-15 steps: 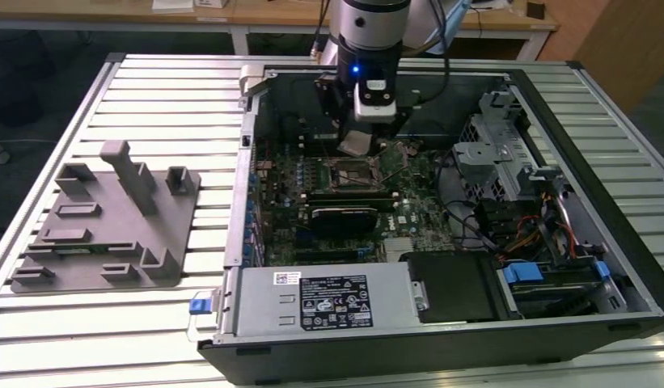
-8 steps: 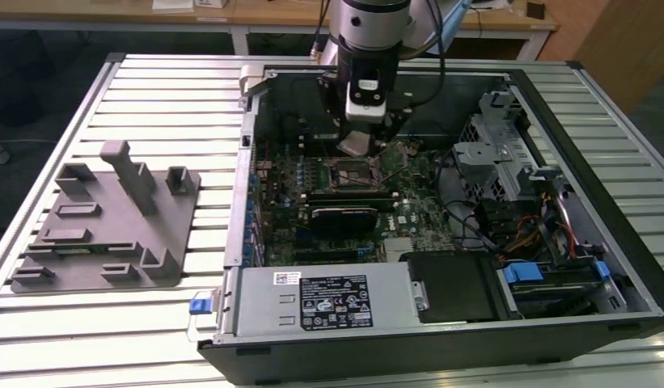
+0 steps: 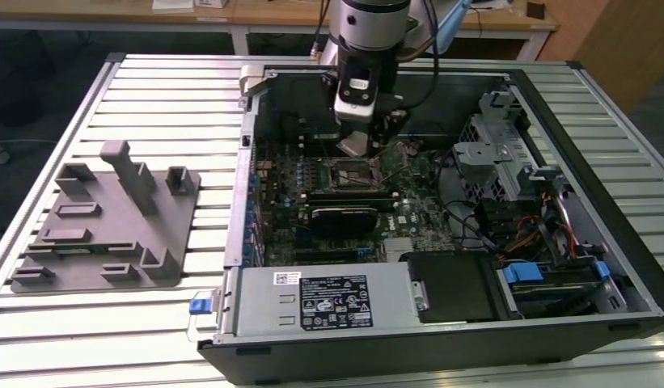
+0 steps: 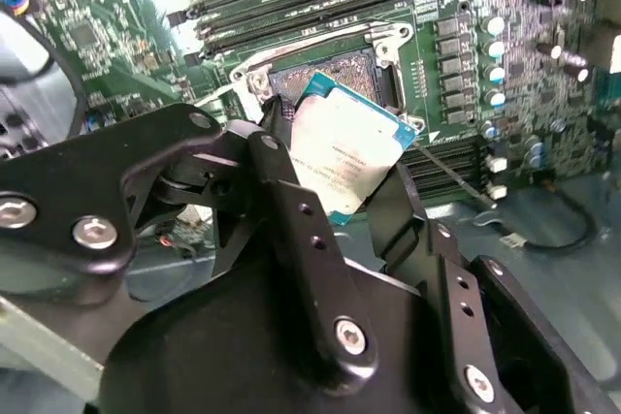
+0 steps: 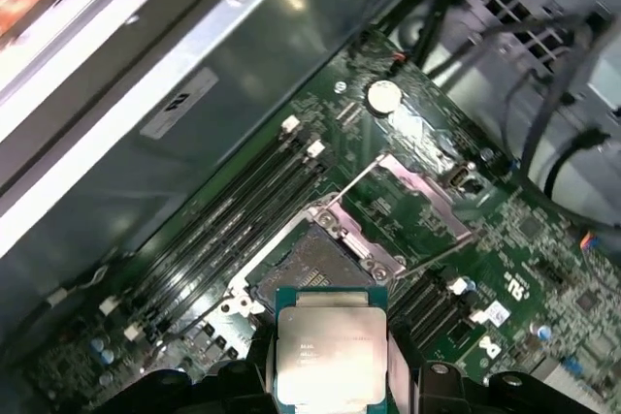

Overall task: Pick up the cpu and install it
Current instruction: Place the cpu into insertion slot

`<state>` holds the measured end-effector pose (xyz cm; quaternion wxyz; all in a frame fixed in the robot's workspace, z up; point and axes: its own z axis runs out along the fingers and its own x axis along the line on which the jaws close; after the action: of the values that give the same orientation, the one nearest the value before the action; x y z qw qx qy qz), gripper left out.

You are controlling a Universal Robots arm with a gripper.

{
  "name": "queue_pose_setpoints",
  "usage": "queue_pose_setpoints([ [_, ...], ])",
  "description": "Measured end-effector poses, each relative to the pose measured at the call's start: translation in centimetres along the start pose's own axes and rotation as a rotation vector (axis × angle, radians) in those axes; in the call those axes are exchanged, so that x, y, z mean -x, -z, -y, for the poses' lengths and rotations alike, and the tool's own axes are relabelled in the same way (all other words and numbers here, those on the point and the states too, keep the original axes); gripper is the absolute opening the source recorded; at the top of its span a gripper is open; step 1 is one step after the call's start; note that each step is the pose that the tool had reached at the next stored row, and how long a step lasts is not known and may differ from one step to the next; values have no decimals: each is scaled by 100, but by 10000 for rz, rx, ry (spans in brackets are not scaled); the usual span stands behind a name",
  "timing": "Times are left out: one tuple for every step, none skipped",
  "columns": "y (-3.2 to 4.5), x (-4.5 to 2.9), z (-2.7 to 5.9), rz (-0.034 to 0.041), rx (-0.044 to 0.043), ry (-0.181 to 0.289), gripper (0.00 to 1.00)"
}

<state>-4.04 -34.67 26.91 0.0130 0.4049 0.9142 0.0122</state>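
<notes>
Black gripper [image 4: 337, 167] closed narrowly on opposite edges of the cpu [image 5: 330, 351], holding it just above the open motherboard socket [image 4: 335, 70], near the upper centre of the exterior view inside the computer case [image 3: 418, 360]. In the second wrist view the chip looks skewed against the socket frame. Lowered that way, it could bend contacts or catch the raised load plate [image 5: 408, 206], and the thin-edge grip might slip. The chip's underside, its corner marks and the socket area beneath it are hidden
</notes>
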Motion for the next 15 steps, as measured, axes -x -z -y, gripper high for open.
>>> queue_pose_setpoints([
  [-1,0,0,5,-3,-179,55],
  [-1,0,0,11,-5,-360,55],
  [-2,0,0,17,-7,-544,55],
  [-2,0,0,24,-10,-735,55],
  [-3,0,0,30,-13,-915,55],
  [-3,0,0,36,-16,-1095,55],
  [-4,0,0,41,-18,-1275,55],
  [-5,0,0,47,-21,-1453,55],
  [-6,0,0,54,-23,-1638,55],
  [-6,0,0,59,-26,-1817,55],
  [-7,0,0,65,-29,-1997,55],
  [-7,0,0,71,-31,-2176,55],
  [-8,0,0,78,-34,-2367,55],
  [-9,0,0,84,-36,-2553,55],
  [-9,0,0,89,-39,-2725,55],
])
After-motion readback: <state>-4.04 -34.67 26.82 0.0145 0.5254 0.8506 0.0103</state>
